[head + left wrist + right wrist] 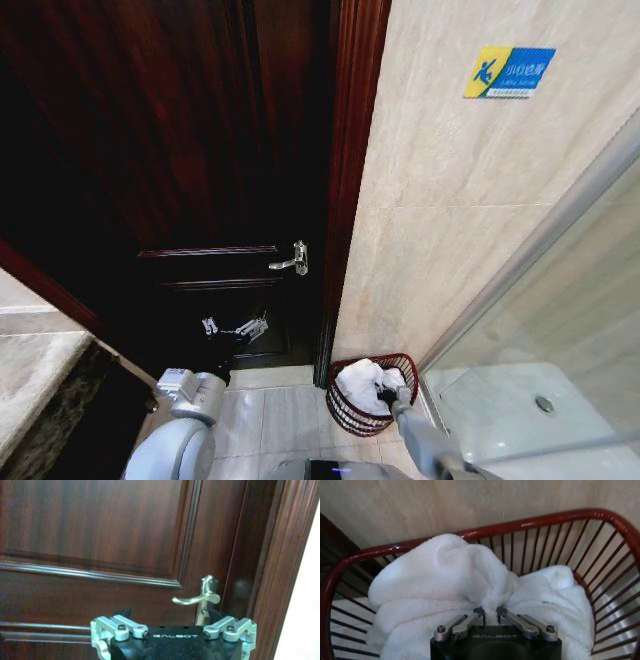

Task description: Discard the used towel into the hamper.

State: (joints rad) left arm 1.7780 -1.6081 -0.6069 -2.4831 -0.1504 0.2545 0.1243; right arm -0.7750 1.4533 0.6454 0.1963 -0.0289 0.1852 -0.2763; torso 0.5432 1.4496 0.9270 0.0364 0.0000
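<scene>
I see my right hand (490,615) down inside the small round reddish-brown wire-slat hamper (345,410), its fingers pinched narrow on a fold of the fluffy white towel (445,577), which lies bunched within the hamper's rim. The hamper stands on the tiled floor (265,420) against the beige wall, just beside the dark wooden door (100,536). My left hand (172,630) hangs idle facing the door's silver lever handle (200,598); its fingers are wide open.

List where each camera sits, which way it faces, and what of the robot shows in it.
Head view: high on the robot, looking down at the dark door, hamper and both arms.
Left wrist view: facing the door handle, left gripper at the edge.
Right wrist view: over the hamper, right gripper pinching the white towel.
Shared: head and right wrist views both hold hamper and towel.
</scene>
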